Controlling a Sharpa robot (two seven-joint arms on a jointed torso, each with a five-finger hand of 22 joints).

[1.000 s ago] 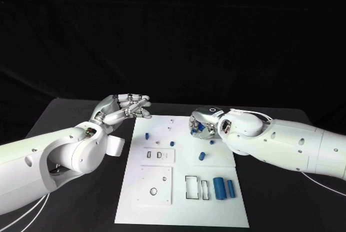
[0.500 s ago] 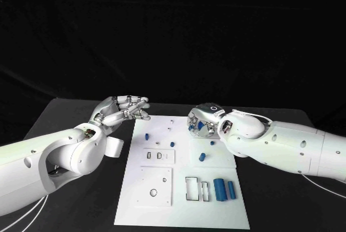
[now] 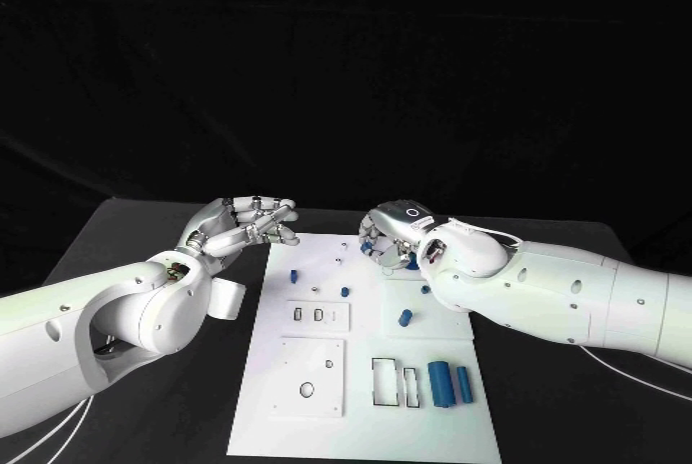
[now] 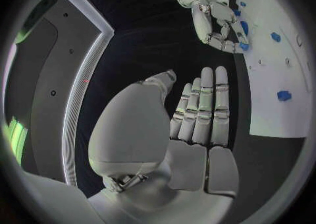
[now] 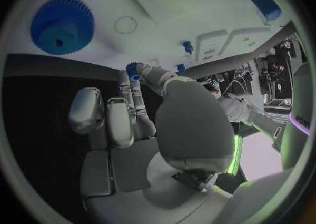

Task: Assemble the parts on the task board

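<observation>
A small blue part (image 5: 134, 69) is pinched at the fingertips of the right hand (image 3: 392, 241), held over the task board (image 3: 361, 404) toward its one o'clock corner. The left hand (image 3: 245, 222), fingers spread, holds nothing at the board's eleven o'clock corner. A blue gear (image 5: 62, 25) lies on the board.

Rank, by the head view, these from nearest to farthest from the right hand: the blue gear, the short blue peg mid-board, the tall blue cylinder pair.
From the right hand:
1. Blue gear, right beside it.
2. Short blue peg, mid-board.
3. Tall blue cylinder pair, board's near right corner.
</observation>
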